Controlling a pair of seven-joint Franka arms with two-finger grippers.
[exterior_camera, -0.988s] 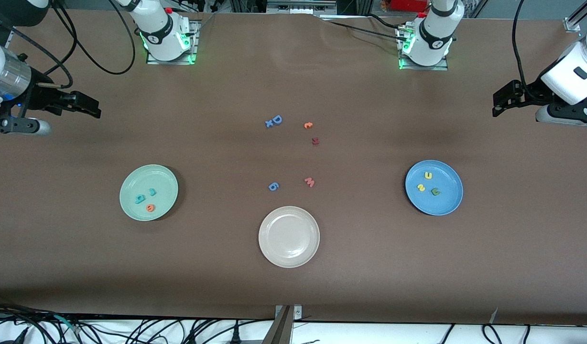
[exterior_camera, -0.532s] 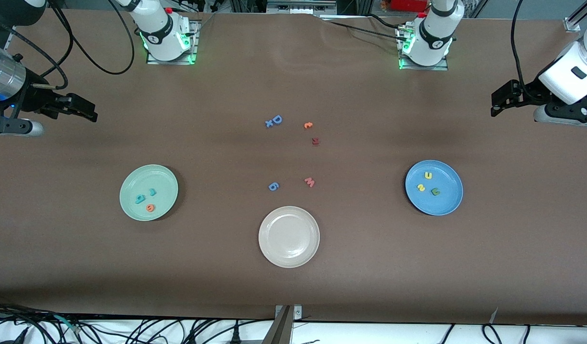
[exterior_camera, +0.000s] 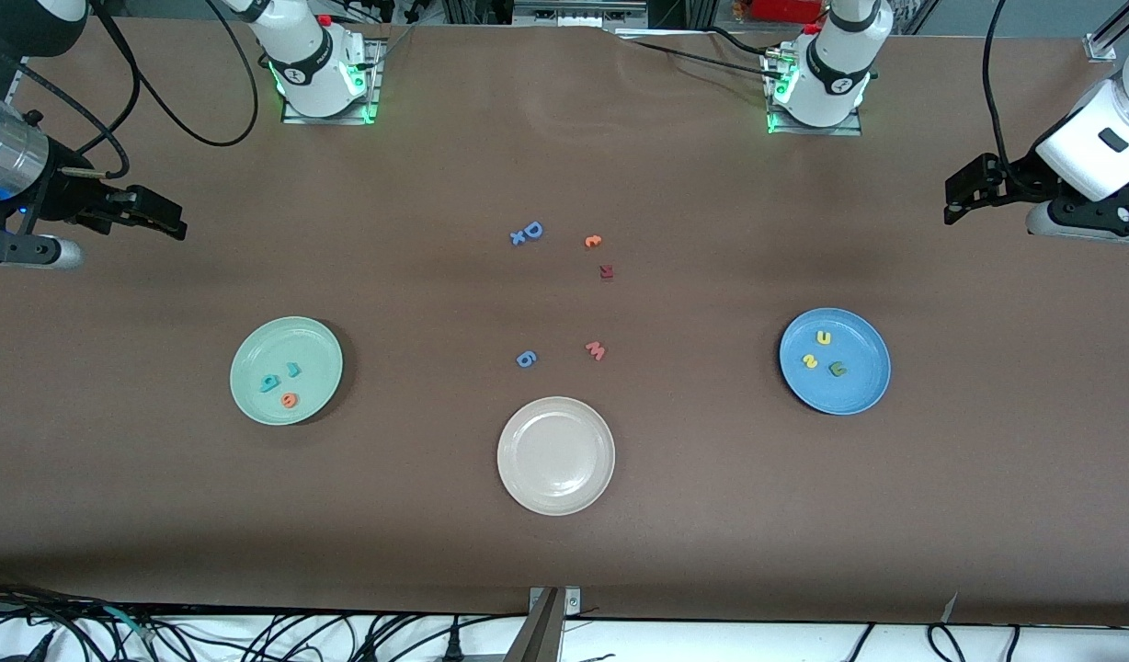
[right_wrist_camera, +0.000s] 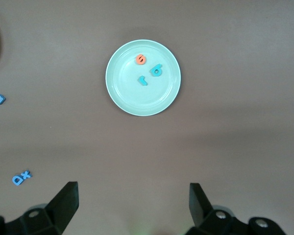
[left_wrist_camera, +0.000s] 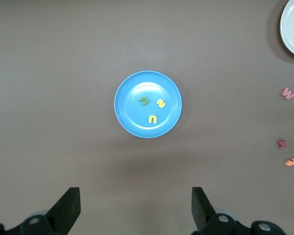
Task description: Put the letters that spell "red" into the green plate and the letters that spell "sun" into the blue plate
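Note:
The pale green plate (exterior_camera: 300, 345) holds a teal "d" (exterior_camera: 269, 382), a teal "r" (exterior_camera: 292, 370) and an orange "e" (exterior_camera: 290, 400). The same plate (right_wrist_camera: 132, 95) shows in the right wrist view. A yellow "u" (exterior_camera: 824, 337), a yellow "s" (exterior_camera: 810, 361) and a green "n" (exterior_camera: 838, 369) lie in the blue plate (exterior_camera: 861, 345), also seen as the blue plate (left_wrist_camera: 134, 122) in the left wrist view. My right gripper (exterior_camera: 174, 221) hangs open and empty over bare table at the right arm's end. At the left arm's end, my left gripper (exterior_camera: 955, 198) is open and empty too.
A beige-white plate (exterior_camera: 555, 455) sits nearest the front camera, mid-table. Loose letters lie in the middle: a blue "D" with an "x" (exterior_camera: 528, 233), an orange "c" (exterior_camera: 592, 242), a dark red letter (exterior_camera: 606, 271), a pink "w" (exterior_camera: 595, 350) and a blue one (exterior_camera: 525, 359).
The right gripper has drawn back a little toward its end of the table. The left arm has hardly moved. Plates and letters have not moved.

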